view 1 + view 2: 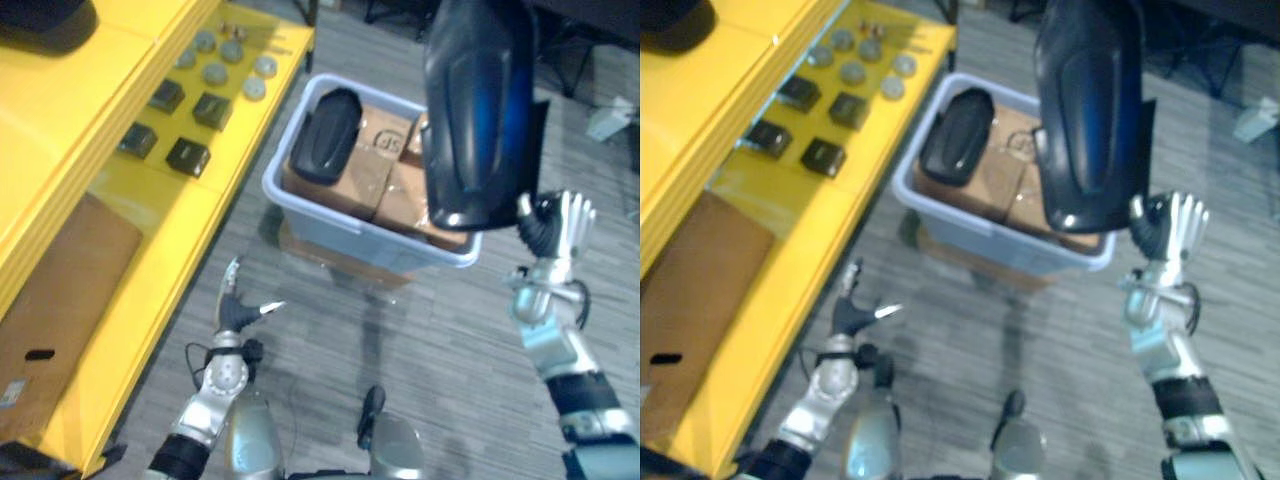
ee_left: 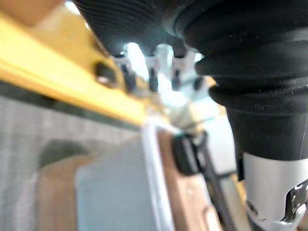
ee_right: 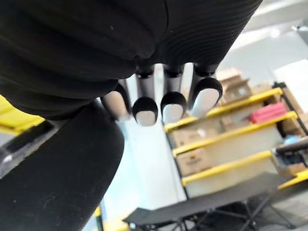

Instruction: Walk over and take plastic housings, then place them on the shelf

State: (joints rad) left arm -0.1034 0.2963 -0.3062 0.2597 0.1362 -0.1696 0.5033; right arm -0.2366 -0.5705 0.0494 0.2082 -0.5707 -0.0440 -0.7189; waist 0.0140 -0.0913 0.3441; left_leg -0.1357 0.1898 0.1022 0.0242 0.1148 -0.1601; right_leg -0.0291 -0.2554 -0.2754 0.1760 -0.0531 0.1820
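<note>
Right hand [image 1: 560,232], right of centre in the left eye view: gripping a large black plastic housing [image 1: 480,110] by its lower end. The housing is raised upright off everything else and fills the upper right of the frame. In the right wrist view the fingers [image 3: 144,109] curl with their dark tips turned toward the camera. Beyond them stands a far rack of yellow beams [image 3: 226,139] loaded with cartons.

Left hand [image 1: 238,310], lower left of centre: empty, fingers relaxed and spread, over the grey floor [image 1: 450,340] just beside the shelf edge.

Blue-grey plastic bin [image 1: 350,238], centre frame, on a cardboard box on the floor. It holds cardboard boxes [image 1: 375,170]. A second black housing [image 1: 325,135] lies on top of the boxes at the bin's left side.

Yellow shelf [image 1: 180,235], along the left edge of the frame:
- small dark boxes [image 1: 188,156] on it, left of the bin
- grey discs [image 1: 215,73] on it, further up the frame
- a brown cardboard panel [image 1: 60,290] on the lower level, bottom left
</note>
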